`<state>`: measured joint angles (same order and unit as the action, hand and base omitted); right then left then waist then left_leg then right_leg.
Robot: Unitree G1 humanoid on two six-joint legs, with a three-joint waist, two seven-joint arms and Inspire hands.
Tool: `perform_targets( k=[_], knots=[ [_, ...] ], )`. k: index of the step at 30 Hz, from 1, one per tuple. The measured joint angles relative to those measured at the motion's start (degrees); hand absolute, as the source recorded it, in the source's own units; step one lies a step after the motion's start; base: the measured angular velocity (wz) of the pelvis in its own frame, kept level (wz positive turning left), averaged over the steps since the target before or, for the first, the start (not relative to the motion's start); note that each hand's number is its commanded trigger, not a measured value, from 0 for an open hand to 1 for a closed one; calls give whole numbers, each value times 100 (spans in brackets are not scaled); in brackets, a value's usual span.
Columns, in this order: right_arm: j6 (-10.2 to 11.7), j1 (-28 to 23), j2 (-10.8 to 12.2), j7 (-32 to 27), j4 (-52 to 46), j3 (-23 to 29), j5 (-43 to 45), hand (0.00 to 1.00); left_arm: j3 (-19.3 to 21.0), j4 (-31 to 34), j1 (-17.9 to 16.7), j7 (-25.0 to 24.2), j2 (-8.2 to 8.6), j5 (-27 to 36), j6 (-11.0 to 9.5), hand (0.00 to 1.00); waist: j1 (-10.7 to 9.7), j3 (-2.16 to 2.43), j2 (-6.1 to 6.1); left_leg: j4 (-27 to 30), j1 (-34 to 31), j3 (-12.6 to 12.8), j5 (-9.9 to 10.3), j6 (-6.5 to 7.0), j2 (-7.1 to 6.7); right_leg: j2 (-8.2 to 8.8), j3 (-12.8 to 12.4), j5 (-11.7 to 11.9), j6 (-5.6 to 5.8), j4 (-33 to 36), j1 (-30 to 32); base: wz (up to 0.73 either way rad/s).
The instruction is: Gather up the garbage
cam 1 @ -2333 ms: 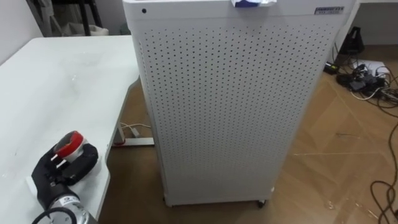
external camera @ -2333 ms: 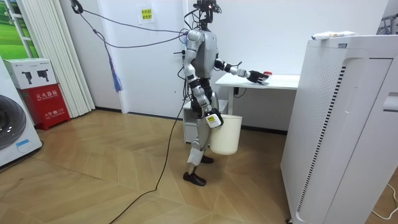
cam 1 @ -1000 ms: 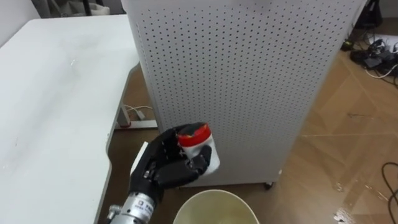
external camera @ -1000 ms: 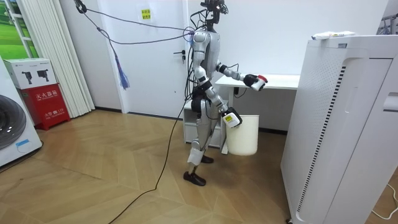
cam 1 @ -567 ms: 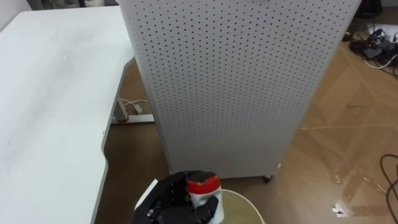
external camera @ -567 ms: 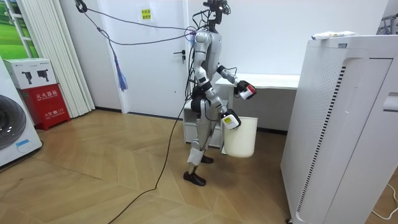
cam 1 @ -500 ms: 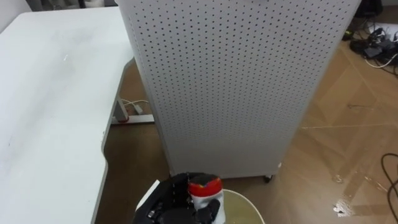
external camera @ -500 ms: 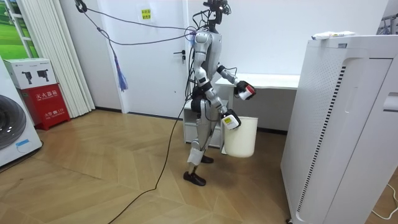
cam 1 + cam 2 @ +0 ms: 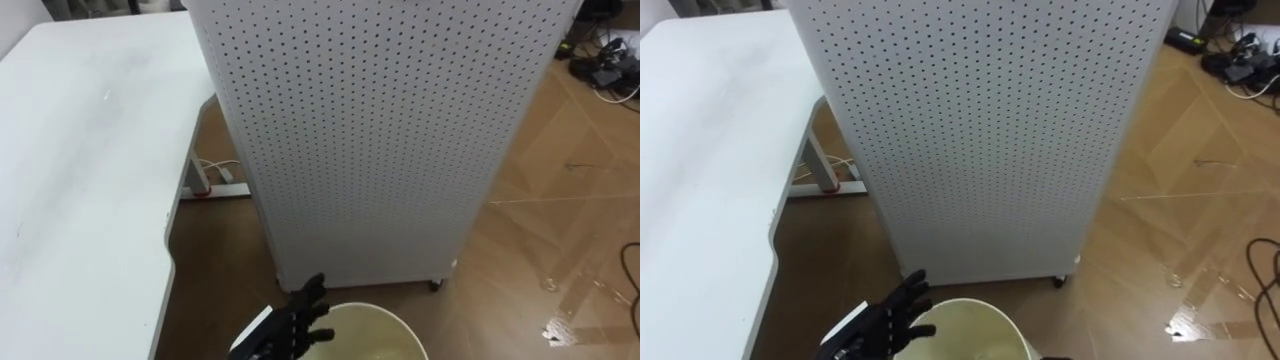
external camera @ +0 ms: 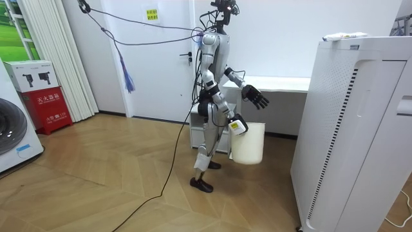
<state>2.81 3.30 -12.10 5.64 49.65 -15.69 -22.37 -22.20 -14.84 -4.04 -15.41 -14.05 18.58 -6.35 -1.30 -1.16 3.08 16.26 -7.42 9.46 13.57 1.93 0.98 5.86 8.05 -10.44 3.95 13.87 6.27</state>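
My left hand (image 9: 293, 328) hangs open with its fingers spread, just above the near left rim of a cream bin (image 9: 372, 314); nothing is in it. The right eye view has the same hand (image 9: 888, 322) over the bin's rim (image 9: 975, 304). In the room view I stand beside the white table (image 10: 283, 84), left hand (image 10: 255, 98) held out open at waist height. My right hand (image 10: 236, 125) grips the bin (image 10: 248, 143) at its rim and holds it in front of my hips. The bin's inside is mostly cut off by the picture's lower edge.
A tall white perforated cabinet (image 9: 370, 130) on castors stands close ahead. The white table (image 9: 80, 180) lies at my left, with a power strip (image 9: 215, 180) on the floor under it. Cables (image 9: 600, 65) lie on the wooden floor at the far right.
My left hand carried a white cup with a red lid from the table to above the bin, then opened; the cup has left the hand. The right hand brought the bin forward underneath.
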Motion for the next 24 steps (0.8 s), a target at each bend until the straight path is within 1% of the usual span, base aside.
perform_targets(
  k=[2, 5, 7, 11, 14, 17, 19, 20, 22, 23, 24],
  knots=[
    [1, 1, -55, 36, 8, 1, -1, 100, 0, 10, 0, -16, 3, -71, 0, 0, -3, 3, -19, -1, 0, 5, 0, 0, 4, 1, -5, 0, 0, 47, 39, -9],
    [2, -3, -56, 78, 15, -3, 1, 100, 0, 17, 1, -65, 2, -76, -2, 0, -10, 4, -83, -1, 2, 64, 0, 0, 16, -4, -2, 0, 0, 97, 78, -6],
    [2, -6, -58, 74, 16, -2, 8, 100, -1, 17, 1, -99, 2, -150, -2, 0, -26, 13, -121, 10, 14, 88, 0, 0, 17, -2, 1, 1, -1, 91, 61, -2],
    [8, -8, -56, 72, 3, -2, 4, 100, 1, 178, 5, -102, 8, -283, -19, 0, -24, 13, -140, 8, 87, 120, 0, 0, 17, 4, -10, 2, -3, 88, 2, -3],
    [23, -15, -61, 72, -19, -1, 10, 100, 14, 426, 5, -69, 8, -398, -108, 0, -23, 12, -141, -30, 235, 148, 0, 0, 18, 5, -22, 2, -3, 83, -117, -4],
    [93, -129, -57, 45, -182, 59, 19, 100, 155, 805, 5, 71, 14, -818, -155, 0, -53, 1, -160, -57, 336, 135, 0, 0, 16, 3, -40, 2, -3, 98, -199, 0],
    [220, -195, -57, 21, -210, 180, 2, 100, 319, 1145, 4, 334, 12, -1337, -308, 0, -76, 1, -162, -58, 378, 128, 0, 0, 8, 14, -6, 2, -3, 95, -246, 0],
    [260, -219, -58, 0, -216, 199, -3, 100, 360, 1233, 4, 409, 9, -1455, -335, 0, -77, 1, -162, -57, 388, 127, 0, 0, 8, 16, -2, 2, -3, 94, -260, 0],
    [295, -274, -58, -114, -284, 251, -11, 100, 520, 1553, 12, 739, 4, -1792, -453, 0, -89, 5, -156, -52, 433, 131, 0, 0, 10, 15, 1, 2, -3, 88, -312, 0],
    [315, -293, -58, -143, -309, 270, -11, 100, 553, 1651, 12, 829, 1, -1872, -467, 0, -94, 5, -155, -52, 438, 132, 0, 0, 10, 15, 2, 2, -3, 88, -314, 0],
    [389, -368, -64, -182, -374, 300, -6, 100, 618, 1856, 12, 1010, -17, -2040, -510, 0, -95, 7, -153, -52, 443, 125, 0, 0, 12, 13, 2, 2, -3, 90, -317, 0]
  ],
)
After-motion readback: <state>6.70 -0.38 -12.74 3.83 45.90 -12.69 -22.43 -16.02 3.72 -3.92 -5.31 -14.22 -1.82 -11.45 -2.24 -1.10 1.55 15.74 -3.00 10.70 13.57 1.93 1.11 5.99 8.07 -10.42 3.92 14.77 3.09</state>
